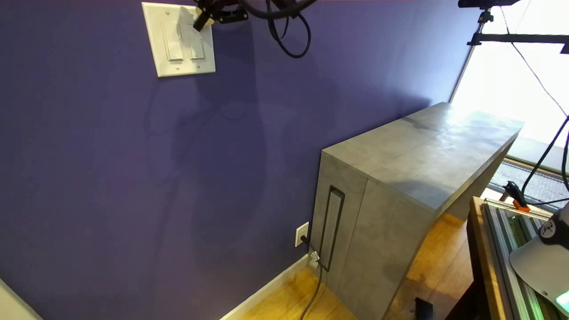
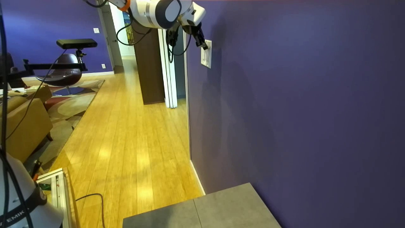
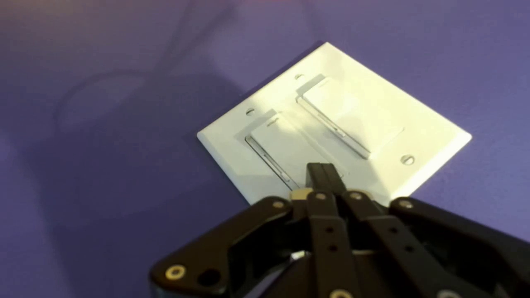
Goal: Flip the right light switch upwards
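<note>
The right light switch (image 1: 196, 44) sits in the white two-switch wall plate (image 1: 188, 68), mounted on the purple wall (image 1: 111, 178), just right of the matching left rocker (image 1: 171, 42). The tool (image 3: 324, 178) is clenched, its two black fingers (image 3: 315, 177) side by side with their tips together. The tips stand in front of the upper part of the right light switch; whether they touch it, I cannot tell. In the wrist view the plate shows turned over and askew, so the right light switch is the one to the left, nearer the tool, its upper end partly hidden behind the fingers. In an exterior view the arm (image 2: 148, 14) reaches in from the left, and a black cable (image 1: 295, 56) hangs in a loop near the tool. The grey table (image 1: 418, 138) stands against the wall, lower than the plate and to its right. Just left of the table's near end, low on the wall, is a small white socket plate (image 1: 301, 232) with a dark plug (image 1: 304, 239) in it.
</note>
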